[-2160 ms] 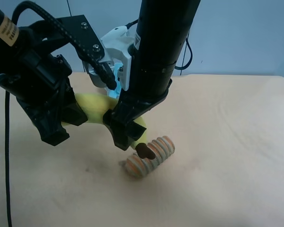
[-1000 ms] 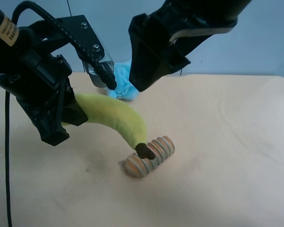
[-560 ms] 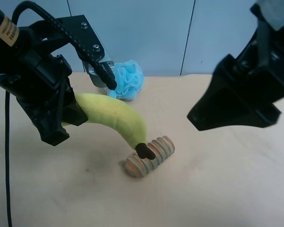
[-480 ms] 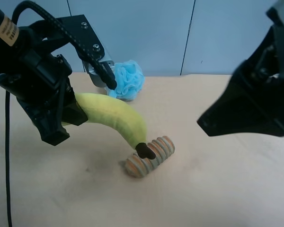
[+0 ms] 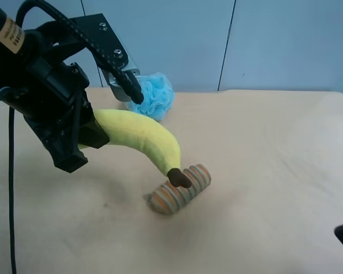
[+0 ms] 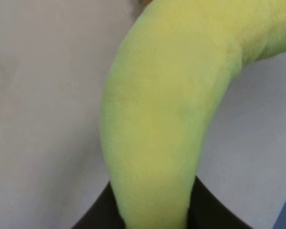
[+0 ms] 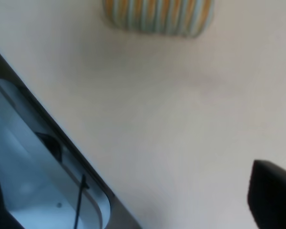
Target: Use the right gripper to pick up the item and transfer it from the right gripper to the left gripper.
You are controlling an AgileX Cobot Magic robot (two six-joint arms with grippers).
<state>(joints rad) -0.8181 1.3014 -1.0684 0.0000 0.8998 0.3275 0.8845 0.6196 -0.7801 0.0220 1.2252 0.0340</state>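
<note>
One banana grasped by left claw | its tip by striped roll | right claw: open

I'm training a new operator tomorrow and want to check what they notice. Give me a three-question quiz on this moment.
1. True or false: the left tool holds the plush banana.
2. Multiple choice: the banana's stem tip is nearest to: A) a cup; B) the striped roll; C) a sponge.
3. Short answer: what colour is that stem tip?

Key: 1 true; 2 B; 3 dark brown.
</note>
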